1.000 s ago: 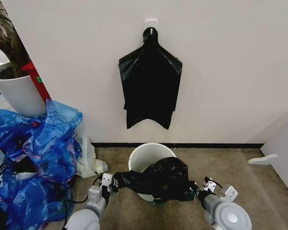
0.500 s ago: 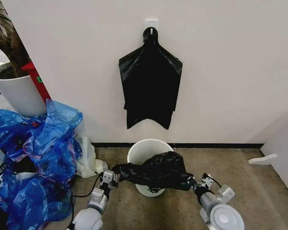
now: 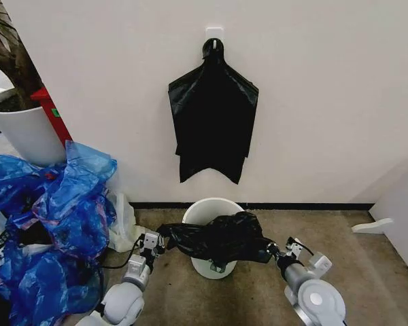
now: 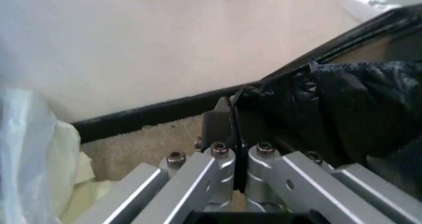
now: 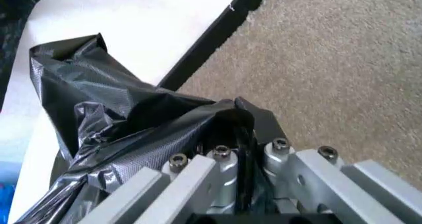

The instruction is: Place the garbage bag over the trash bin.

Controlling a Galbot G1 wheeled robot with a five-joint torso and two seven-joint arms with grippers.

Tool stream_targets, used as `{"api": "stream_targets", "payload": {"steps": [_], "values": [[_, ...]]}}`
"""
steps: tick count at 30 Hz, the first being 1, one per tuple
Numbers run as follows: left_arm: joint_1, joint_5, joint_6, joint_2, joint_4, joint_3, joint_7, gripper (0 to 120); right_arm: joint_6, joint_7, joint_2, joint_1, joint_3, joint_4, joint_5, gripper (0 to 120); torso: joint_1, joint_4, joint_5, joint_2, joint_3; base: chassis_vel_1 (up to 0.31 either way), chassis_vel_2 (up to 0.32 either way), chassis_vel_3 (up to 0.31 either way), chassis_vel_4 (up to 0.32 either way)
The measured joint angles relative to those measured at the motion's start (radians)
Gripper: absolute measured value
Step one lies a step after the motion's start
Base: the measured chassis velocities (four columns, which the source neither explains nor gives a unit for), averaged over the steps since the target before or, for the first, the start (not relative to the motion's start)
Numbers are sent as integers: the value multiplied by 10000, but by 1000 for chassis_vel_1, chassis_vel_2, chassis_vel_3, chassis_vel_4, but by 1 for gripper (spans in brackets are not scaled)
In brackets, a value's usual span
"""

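Stretching the garbage bag [image 3: 221, 239] between my left hand [image 3: 154, 242] and right hand [image 3: 280, 252], I am now lifting it slightly farther over the trash bin [image 3: 202, 212]. My left hand [image 4: 234, 130] is pinching film; my right hand [image 5: 231, 135] is clamping another edge.

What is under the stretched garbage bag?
Under the garbage bag, held by the left gripper and right gripper, stands the trash bin; its front rim and most of its inside are covered.
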Motion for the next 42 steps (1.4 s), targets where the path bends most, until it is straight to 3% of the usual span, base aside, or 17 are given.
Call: {"api": "stream_targets", "payload": {"steps": [9,16,23,36,42], "values": [[238,34,2,-56,-27,-7,81,0,-92,-311,-70,-220,142,-97,-74,0,-1,0,0,0,-2,0,0,0,0],[508,-33,47,80,-643,-215,-272,5,-122,-349,-158,-594,266,480,-228,23,-1,0,0,0,0,0,0,0,0],[988,-25,62,482,-1974,-522,-376,35,-123,59,-331,-1099,339,1507,-460,53,-1,0,0,1,-1,0,0,0,0],[2413,-357,-301,752,-2720,-873,282,81,-125,717,-664,-1948,591,2912,-236,98,-2,-2,-1,2,-1,0,0,0,0],[3021,-411,-452,761,-3155,-925,393,98,-126,867,-581,-2389,530,3790,-455,100,-2,1,-1,2,-2,0,0,0,0]]}}
